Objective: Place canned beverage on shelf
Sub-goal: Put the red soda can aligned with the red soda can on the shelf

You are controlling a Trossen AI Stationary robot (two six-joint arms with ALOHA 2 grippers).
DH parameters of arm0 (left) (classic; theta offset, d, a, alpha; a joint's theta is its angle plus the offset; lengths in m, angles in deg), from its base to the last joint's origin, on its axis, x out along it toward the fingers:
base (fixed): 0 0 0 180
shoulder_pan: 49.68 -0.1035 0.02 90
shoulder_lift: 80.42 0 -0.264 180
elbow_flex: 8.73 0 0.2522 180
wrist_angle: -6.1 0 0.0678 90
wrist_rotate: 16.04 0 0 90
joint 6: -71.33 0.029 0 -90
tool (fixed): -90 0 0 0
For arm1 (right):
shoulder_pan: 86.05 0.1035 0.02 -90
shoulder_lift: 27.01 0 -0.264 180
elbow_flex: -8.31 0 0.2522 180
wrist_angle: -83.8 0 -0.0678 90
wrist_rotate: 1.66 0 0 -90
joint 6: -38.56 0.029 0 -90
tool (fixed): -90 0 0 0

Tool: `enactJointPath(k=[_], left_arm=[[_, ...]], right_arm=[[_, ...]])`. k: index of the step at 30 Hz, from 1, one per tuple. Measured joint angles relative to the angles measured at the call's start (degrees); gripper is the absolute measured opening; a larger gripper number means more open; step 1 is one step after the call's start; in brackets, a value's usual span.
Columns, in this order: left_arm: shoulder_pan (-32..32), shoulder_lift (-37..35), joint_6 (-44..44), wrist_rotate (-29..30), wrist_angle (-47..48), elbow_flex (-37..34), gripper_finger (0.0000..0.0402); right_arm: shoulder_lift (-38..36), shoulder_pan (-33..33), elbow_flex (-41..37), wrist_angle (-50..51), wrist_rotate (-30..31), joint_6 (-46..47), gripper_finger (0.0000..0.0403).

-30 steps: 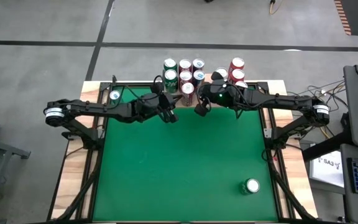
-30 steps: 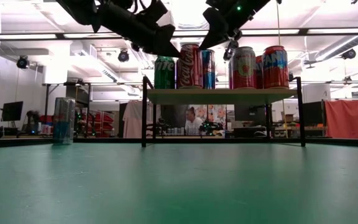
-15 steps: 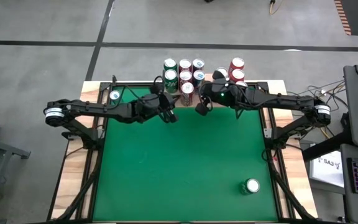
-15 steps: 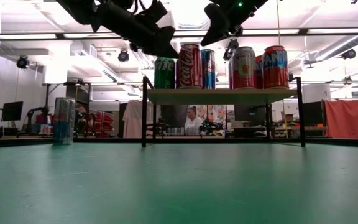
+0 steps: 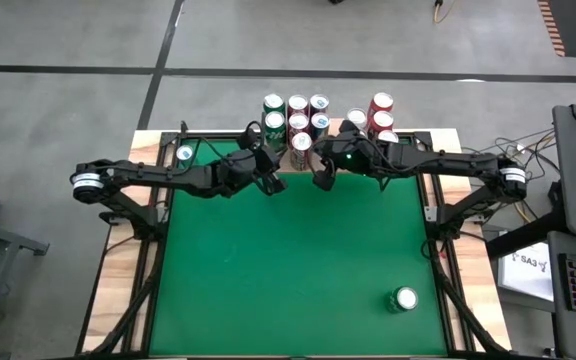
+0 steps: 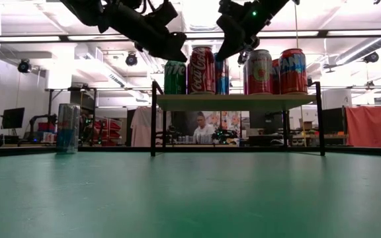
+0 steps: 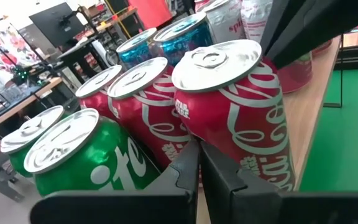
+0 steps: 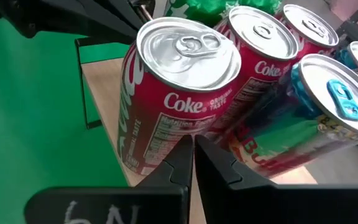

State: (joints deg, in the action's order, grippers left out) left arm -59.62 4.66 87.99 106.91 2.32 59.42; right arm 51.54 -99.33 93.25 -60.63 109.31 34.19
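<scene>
Both arms reach toward the upper centre of the high view. Left claw (image 5: pixel 273 184) and right claw (image 5: pixel 320 179), both closed and empty, flank a red can (image 5: pixel 301 146) upright on the wooden shelf (image 6: pixel 237 101).

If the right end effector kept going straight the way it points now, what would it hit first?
Most likely the red Coke can at the front edge of the shelf. The shut right end effector points straight at the can's side, though the remaining gap is hard to judge.
</scene>
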Motion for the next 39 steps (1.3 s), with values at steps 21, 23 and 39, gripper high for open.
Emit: enactJointPath(k=[21,23,39], left_arm=[[-0.02,0.02,0.20,-1.49,-0.84,0.00,0.0000],[-0.02,0.02,0.20,-1.52,-0.90,-0.03,0.0000],[0.23,2.58,-0.71,-0.02,-2.97,-0.07,0.0000]], right_arm=[[0.67,-0.03,0.11,-0.25,0.02,-0.76,0.0009],[0.69,-0.04,0.11,-0.25,0.02,-0.76,0.0009],[0.69,-0.07,0.07,-1.39,0.09,-2.57,0.0009]])
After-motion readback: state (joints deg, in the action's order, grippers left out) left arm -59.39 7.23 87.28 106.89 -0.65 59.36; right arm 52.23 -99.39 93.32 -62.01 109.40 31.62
